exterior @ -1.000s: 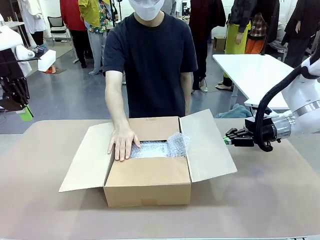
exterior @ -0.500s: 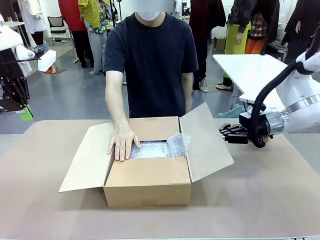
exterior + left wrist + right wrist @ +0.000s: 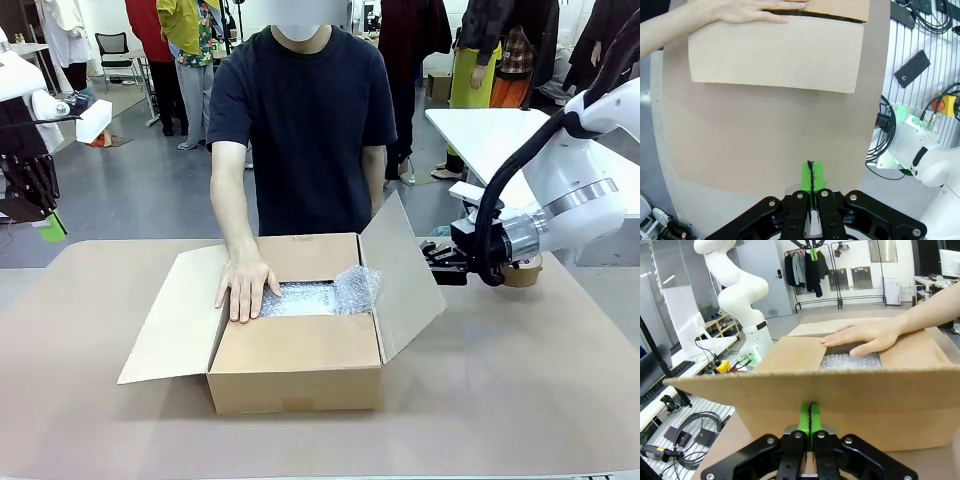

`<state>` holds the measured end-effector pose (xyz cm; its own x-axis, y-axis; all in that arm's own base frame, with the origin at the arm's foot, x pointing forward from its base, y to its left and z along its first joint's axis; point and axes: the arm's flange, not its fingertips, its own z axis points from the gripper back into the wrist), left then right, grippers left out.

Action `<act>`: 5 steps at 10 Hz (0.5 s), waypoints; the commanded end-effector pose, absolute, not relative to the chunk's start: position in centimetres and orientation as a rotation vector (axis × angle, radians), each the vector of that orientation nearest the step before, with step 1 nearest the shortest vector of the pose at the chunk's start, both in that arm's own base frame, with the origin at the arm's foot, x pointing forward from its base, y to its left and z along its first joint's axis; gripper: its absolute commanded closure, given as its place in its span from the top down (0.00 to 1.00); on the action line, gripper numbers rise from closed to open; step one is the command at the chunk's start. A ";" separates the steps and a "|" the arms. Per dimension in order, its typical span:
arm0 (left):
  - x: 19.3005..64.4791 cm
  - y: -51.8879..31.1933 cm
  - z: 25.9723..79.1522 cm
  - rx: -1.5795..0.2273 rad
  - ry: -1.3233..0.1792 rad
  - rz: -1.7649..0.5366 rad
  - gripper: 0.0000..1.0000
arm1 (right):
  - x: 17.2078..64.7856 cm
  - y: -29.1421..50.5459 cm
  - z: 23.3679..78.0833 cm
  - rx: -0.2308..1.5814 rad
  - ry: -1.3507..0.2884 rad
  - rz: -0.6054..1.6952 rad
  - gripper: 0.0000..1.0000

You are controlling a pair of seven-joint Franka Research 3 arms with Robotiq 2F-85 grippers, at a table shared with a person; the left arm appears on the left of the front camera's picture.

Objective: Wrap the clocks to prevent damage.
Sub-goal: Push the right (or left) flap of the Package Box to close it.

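Bubble wrap [image 3: 318, 297] inside open cardboard box [image 3: 295, 375], person's hand [image 3: 243, 290] on its edge; left gripper [image 3: 811, 176] and right gripper [image 3: 809, 415] closed, empty

The right arm [image 3: 572, 190] is bending in from the right side, with the right gripper [image 3: 430, 262] pointing left, level, jaws pressed together. The left gripper [image 3: 811, 175] is hanging at the left edge, pointing down, jaws closed.

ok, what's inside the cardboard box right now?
Crumpled bubble wrap lies in the open cardboard box, the person's hand resting on its left rim. Whatever lies beneath the wrap is covered, so no clock can be confirmed.
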<state>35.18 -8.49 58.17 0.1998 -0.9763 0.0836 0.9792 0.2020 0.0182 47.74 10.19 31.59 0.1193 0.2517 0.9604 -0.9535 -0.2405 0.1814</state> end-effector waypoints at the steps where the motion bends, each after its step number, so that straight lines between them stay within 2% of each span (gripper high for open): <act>1: 35.0 -8.3 58.2 -0.045 -0.085 -1.368 0.00 | 47.9 11.9 32.3 1.239 -0.837 1.411 0.01; 5: 35.0 -8.3 58.2 -0.045 -0.085 -1.368 0.00 | 48.0 14.3 32.8 1.205 -0.848 1.458 0.01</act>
<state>35.18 -8.49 58.17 0.1998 -0.9763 0.0836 0.9792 0.2020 0.0182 47.86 13.69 33.25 0.0391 0.2731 0.9612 -0.9617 -0.2508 0.1104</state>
